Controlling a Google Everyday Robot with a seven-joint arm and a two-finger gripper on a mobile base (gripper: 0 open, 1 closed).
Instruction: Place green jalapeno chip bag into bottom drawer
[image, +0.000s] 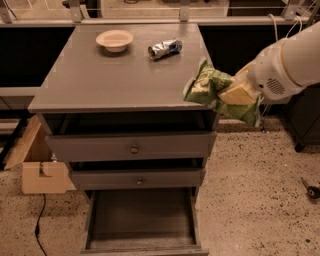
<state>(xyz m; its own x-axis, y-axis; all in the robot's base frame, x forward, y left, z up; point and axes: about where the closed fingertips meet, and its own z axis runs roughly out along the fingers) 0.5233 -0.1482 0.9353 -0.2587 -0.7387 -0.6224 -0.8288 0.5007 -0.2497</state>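
Seemingly off cabinet (120, 82), hand (236, 93) around bag (206, 86)

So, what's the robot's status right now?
Gripper off cabinet's right edge, shut on bag. Bag in air. Drawer open below. Bowl, silver can well back.

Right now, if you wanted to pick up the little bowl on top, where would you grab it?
I'd pinch the bowl by its rim, coming straight down from above. It sits upright and open, so one finger fits inside and one outside. The gripper is busy though, holding the green jalapeno chip bag just off a front corner of the cabinet.
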